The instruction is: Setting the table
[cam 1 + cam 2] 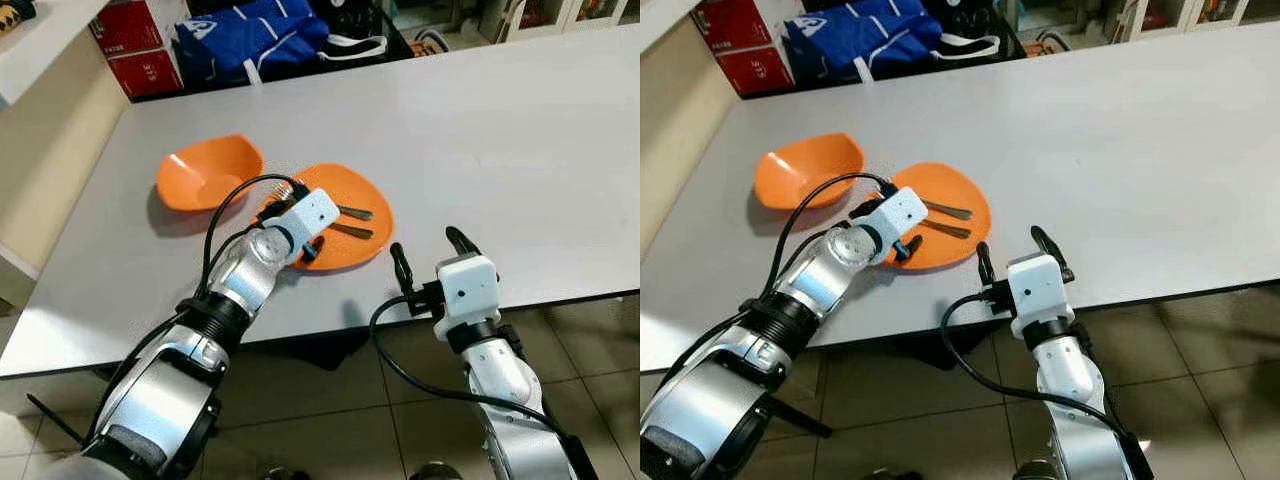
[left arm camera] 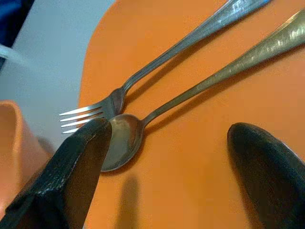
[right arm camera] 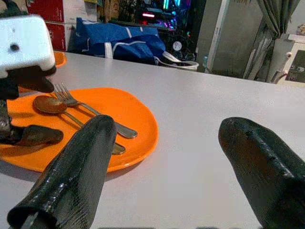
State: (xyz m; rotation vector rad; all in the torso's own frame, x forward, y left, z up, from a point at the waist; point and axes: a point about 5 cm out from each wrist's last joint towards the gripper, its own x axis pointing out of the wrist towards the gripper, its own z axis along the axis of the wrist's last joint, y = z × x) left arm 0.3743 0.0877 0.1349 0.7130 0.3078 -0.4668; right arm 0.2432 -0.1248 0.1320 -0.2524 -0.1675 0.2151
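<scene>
An orange plate (image 1: 355, 190) lies near the grey table's front edge, with a metal fork (image 2: 157, 62) and spoon (image 2: 121, 138) side by side on it. An empty orange bowl (image 1: 207, 172) stands just left of the plate. My left gripper (image 2: 169, 131) is open low over the plate's left part. Its fingers (image 2: 81, 162) flank the spoon's bowl without closing on it. My right gripper (image 1: 430, 250) is open and holds nothing. It is at the table's front edge, right of the plate, pointing across the table.
The grey table (image 1: 500, 130) stretches bare to the right and back. A blue bag (image 1: 255, 40) and red boxes (image 1: 135, 45) sit beyond its far edge. A pale counter (image 1: 45, 40) runs along the left, with tiled floor (image 1: 330, 410) below.
</scene>
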